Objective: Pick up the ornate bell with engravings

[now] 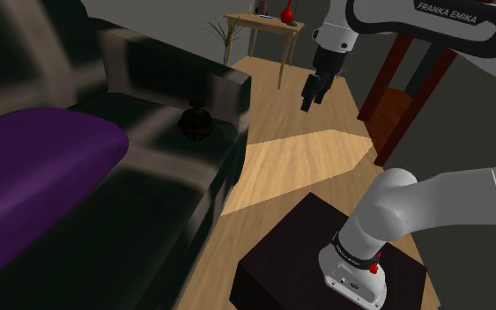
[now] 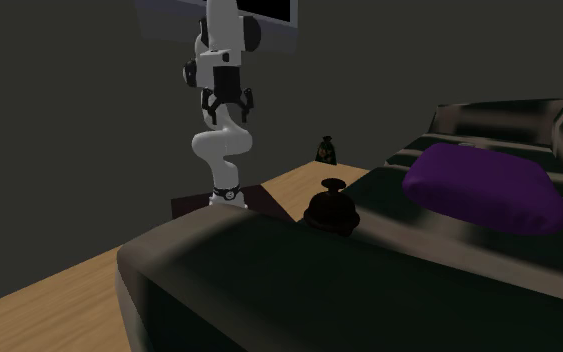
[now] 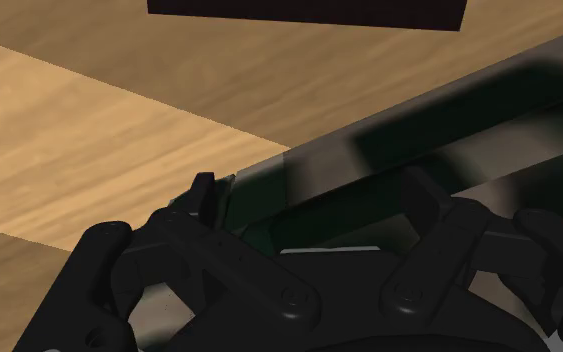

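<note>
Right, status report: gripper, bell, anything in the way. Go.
Gripper open, empty, raised by the sofa's edge. Bell upright on the sofa, untouched. Purple cushion well apart; nothing between gripper and bell.

The bell [image 1: 194, 121] is a squat, near-black piece with a rounded dome that flares to a wider foot and a small knob on top; its surface is too dark to show any detail. It stands upright and alone on the dark sofa [image 1: 149, 132], just beside the armrest, at about 10 o'clock from the shoulder view's centre, with the purple cushion [image 1: 43, 163] well apart at its 8 o'clock. In the second exterior view the bell [image 2: 330, 207] sits at about 4 o'clock from centre, the cushion [image 2: 484, 185] at its 2 o'clock.
</note>
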Controlling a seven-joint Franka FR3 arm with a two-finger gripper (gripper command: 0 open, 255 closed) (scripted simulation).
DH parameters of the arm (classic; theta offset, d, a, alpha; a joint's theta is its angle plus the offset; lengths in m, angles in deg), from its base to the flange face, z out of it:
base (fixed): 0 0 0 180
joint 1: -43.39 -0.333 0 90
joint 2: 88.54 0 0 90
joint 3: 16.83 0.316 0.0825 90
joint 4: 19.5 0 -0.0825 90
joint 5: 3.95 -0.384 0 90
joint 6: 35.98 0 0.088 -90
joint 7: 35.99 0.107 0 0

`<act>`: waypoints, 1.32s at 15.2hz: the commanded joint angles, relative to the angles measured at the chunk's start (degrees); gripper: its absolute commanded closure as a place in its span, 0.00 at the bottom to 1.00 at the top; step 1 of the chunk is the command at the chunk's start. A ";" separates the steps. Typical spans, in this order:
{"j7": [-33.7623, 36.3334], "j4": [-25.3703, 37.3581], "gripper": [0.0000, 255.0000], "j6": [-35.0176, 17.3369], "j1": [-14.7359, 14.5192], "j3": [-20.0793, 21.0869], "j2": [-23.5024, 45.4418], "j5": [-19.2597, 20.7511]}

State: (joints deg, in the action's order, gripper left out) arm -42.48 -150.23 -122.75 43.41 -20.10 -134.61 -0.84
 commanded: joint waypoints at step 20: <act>12.04 21.43 0.00 -17.48 -2.87 8.17 36.27 -2.74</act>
State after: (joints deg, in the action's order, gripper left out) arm -30.94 -130.60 -139.85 40.61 -12.19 -100.38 -3.71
